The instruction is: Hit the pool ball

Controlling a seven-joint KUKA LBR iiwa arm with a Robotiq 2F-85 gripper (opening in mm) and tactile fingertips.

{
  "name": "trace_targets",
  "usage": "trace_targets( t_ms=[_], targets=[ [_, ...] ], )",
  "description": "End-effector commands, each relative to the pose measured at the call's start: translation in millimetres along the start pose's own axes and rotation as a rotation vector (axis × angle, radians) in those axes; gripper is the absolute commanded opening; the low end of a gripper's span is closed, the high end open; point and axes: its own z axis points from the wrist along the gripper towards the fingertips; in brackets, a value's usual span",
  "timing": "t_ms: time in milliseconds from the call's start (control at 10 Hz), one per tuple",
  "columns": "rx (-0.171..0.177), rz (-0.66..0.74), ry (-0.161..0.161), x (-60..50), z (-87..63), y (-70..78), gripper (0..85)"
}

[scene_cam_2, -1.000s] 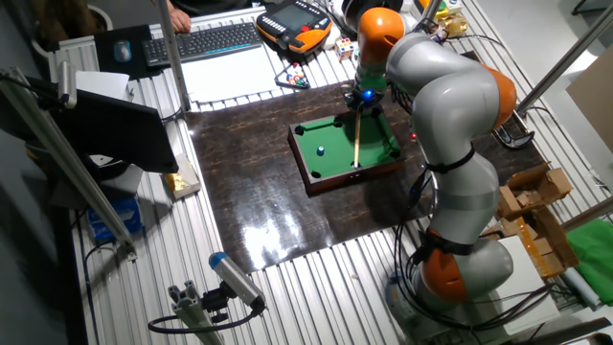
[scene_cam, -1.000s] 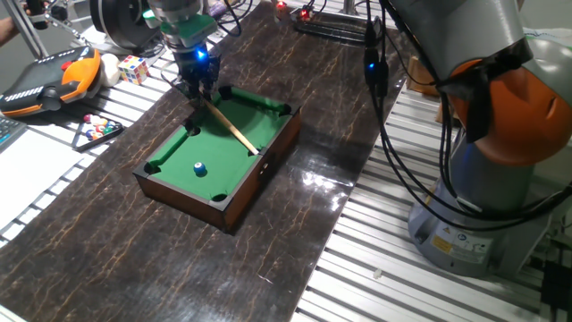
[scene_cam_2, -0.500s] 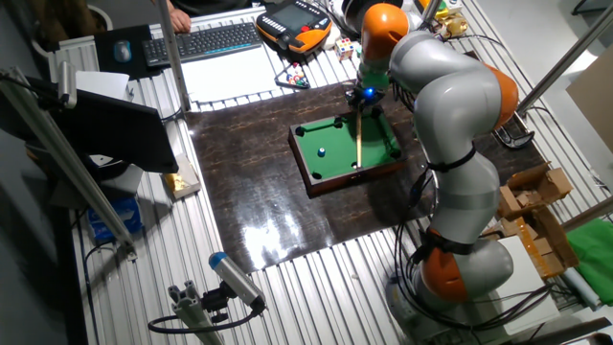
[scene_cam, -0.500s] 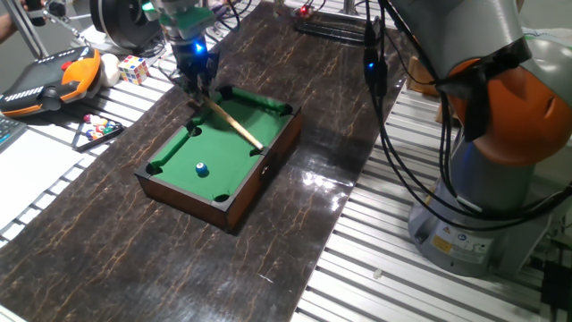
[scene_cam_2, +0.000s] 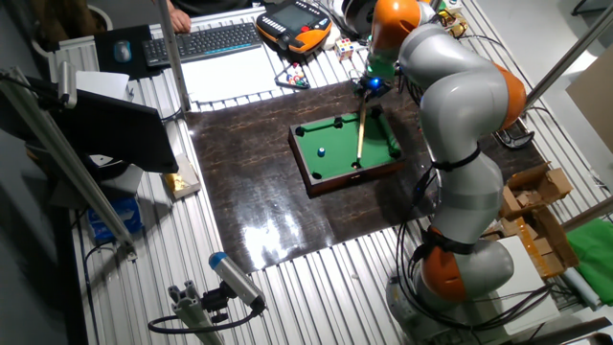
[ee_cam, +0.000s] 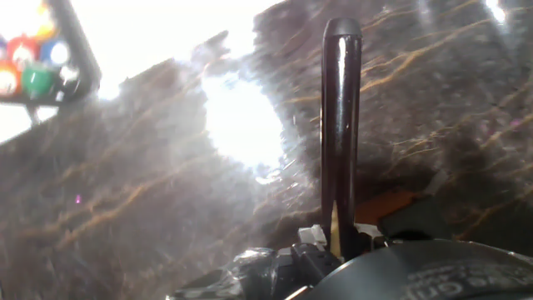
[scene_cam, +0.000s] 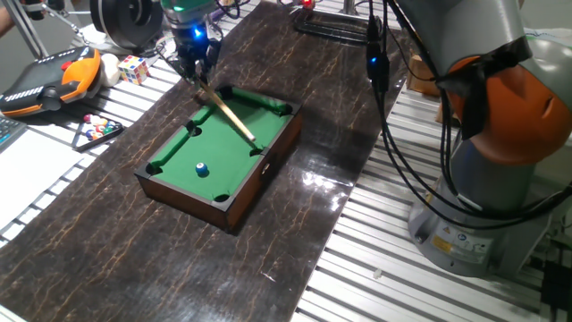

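Miniature green-felt pool table (scene_cam: pixel 179 183) with dark brown wooden walls, set on a dark marbled mat. Tiny glossy blue pool ball (scene_cam: pixel 201 168) on the felt toward the table's near end, apart from the rails. Thin tan wooden cue stick (scene_cam: pixel 227 112) slanting across the table's far end, upper end pinched in the black two-finger gripper (scene_cam: pixel 197 72) just beyond the far rail. Multicoloured puzzle cube (scene_cam: pixel 133 69) well left of the table.

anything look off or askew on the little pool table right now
Only the cue stick stands out: the tool holds its upper end beyond the far corner of the pool table, so it slants across the felt with its tip near the right rail, aimed away from the pool ball. Nothing looks spilled or damaged.
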Motion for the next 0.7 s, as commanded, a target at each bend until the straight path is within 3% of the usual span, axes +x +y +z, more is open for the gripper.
trace_targets(
  t_ms=[0, 300, 500, 600],
  targets=[
    [0.012, 0.101, -0.005, 0.0, -1.4, 1.0, 0.7],
    [0.014, 0.223, 0.013, -4.7, -9.5, -1.8, 0.7],
    [-0.016, 0.334, 0.027, -7.7, -13.2, -3.7, 0.7],
    [-0.014, 0.378, 0.026, -7.8, -13.8, -3.6, 0.7]
  ],
)
